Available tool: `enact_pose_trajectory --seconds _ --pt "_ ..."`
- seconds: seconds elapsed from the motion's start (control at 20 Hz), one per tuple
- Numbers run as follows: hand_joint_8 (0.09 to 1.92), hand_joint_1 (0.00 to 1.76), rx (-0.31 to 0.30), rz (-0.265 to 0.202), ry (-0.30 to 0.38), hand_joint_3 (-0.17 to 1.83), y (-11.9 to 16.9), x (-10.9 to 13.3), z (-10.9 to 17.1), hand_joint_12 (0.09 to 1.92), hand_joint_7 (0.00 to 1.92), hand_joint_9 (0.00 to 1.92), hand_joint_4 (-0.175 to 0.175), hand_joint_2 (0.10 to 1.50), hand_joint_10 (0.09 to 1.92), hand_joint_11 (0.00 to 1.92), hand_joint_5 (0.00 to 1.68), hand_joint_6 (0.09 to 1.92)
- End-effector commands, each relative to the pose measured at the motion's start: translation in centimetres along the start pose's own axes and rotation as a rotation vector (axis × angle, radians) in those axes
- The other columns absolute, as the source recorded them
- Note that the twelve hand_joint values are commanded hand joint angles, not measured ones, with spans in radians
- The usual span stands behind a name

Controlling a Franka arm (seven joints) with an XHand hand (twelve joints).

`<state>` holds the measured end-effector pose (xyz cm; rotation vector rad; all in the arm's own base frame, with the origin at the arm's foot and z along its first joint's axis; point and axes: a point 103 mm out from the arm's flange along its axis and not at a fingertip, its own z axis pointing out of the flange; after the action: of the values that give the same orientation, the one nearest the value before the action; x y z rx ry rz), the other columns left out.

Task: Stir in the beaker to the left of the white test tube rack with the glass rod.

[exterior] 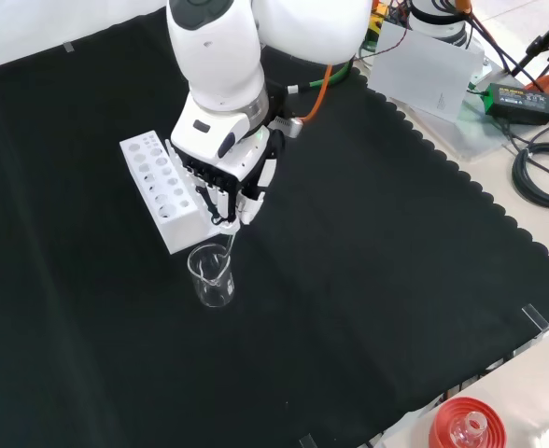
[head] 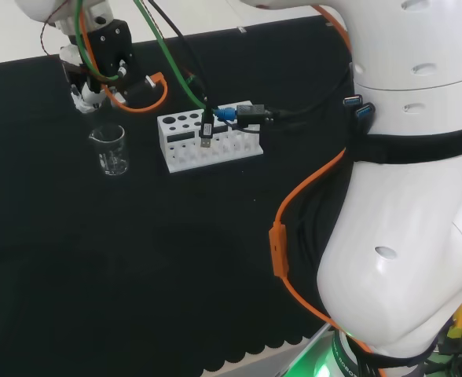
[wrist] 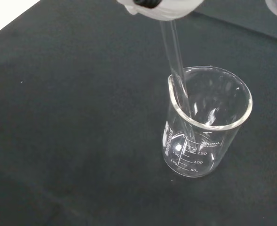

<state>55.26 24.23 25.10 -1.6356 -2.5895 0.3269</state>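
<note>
A clear glass beaker [head: 111, 149] [exterior: 212, 276] [wrist: 205, 123] stands upright on the black cloth, left of the white test tube rack [head: 207, 135] [exterior: 159, 189] in the head view. The hand [head: 97, 55] [exterior: 228, 173] hangs just above the beaker with its fingers curled round a thin glass rod [wrist: 177, 70] [exterior: 228, 245]. The rod slants down from the hand, and its lower end is inside the beaker near the wall. No liquid shows in the beaker.
Orange and green cables [head: 156, 55] trail from the wrist over the rack. A red ribbed stand with a glass vessel [exterior: 466, 425] sits at the cloth's near edge in the front view. Boxes and cables [exterior: 522, 103] lie off the cloth.
</note>
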Motion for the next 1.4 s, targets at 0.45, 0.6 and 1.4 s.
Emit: enact_pose_trajectory --seconds 0.45,0.6,1.4 --pt "0.1 1.33 -0.019 0.007 0.019 -0.17 2.4 -3.3 -0.4 0.67 1.53 1.92 -0.175 1.02 0.16 1.66 1.51 0.09" --pt "0.1 1.33 -0.015 0.004 0.017 -0.17 2.4 -3.6 -0.4 0.67 1.53 1.92 -0.175 1.02 0.16 1.66 1.51 0.09" --pt "0.1 1.33 -0.023 0.041 0.017 -0.17 0.0 -5.7 -0.3 0.67 1.53 1.92 -0.175 1.02 0.16 1.66 1.51 0.09"
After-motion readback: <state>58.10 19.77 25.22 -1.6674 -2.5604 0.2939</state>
